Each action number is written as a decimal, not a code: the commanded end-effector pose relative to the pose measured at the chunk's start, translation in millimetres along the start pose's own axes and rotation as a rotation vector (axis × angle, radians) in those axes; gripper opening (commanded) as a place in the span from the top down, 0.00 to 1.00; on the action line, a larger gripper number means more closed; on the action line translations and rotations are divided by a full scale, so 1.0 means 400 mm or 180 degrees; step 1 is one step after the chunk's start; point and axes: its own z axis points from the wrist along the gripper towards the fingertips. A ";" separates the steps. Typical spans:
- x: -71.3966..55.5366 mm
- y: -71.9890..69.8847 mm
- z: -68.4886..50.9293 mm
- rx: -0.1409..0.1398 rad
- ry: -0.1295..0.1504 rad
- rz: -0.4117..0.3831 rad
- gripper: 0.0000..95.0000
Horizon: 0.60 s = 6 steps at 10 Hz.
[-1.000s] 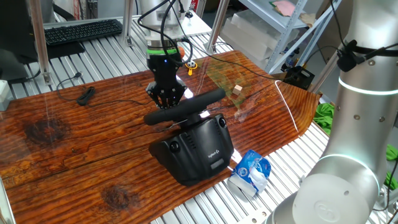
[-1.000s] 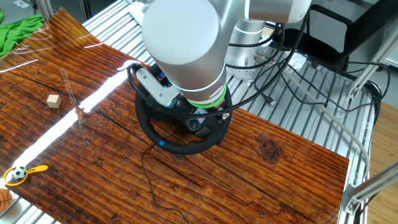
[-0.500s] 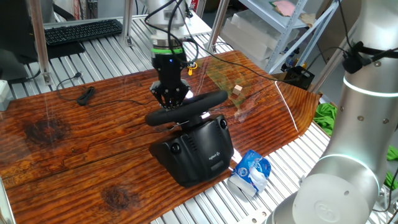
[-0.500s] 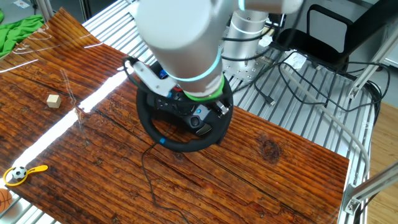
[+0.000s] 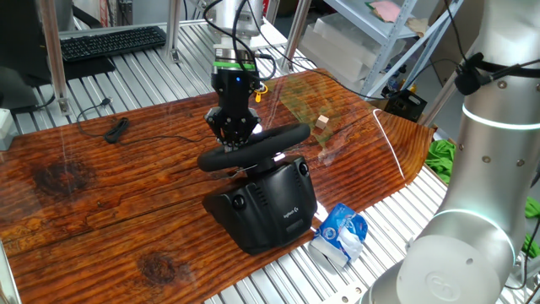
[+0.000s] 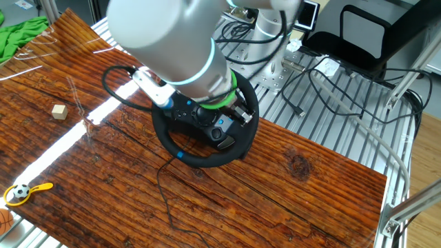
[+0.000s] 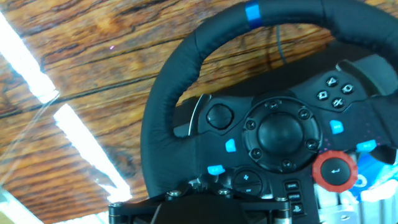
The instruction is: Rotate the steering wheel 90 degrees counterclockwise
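Note:
The steering wheel [image 5: 253, 145] is black with a thick rim and sits on a bulky black base [image 5: 268, 207] with a small white logo, on the wooden table. In the other fixed view the rim [image 6: 207, 162] shows a blue stripe at its lower left. My gripper [image 5: 232, 138] comes down from above and is closed on the far part of the rim. The arm hides the fingers in the other fixed view. In the hand view the rim [image 7: 166, 124] runs down into the gripper body at the bottom edge, with the hub buttons to the right.
A black keyboard [image 5: 111, 40] lies at the back left. A small wooden cube [image 5: 321, 122] and a blue-white packet [image 5: 342, 232] lie to the right of the wheel. A black cable [image 5: 116, 129] crosses the table. A yellow toy [image 6: 24, 191] and green cloth [image 6: 21, 34] lie at the edges.
The gripper and wrist have turned a little in place, and the arm has swung over the wheel. The wheel has turned only slightly.

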 end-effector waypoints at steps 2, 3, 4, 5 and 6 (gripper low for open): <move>0.003 0.014 0.008 -0.0201 0.0098 -0.0001 1.00; -0.002 0.016 0.011 -0.0197 0.0095 -0.0001 1.00; -0.005 0.016 0.013 -0.0204 0.0099 0.0011 1.00; -0.006 0.017 0.011 -0.0252 0.0130 0.0024 1.00; -0.007 0.017 0.003 -0.0235 0.0162 0.0038 1.00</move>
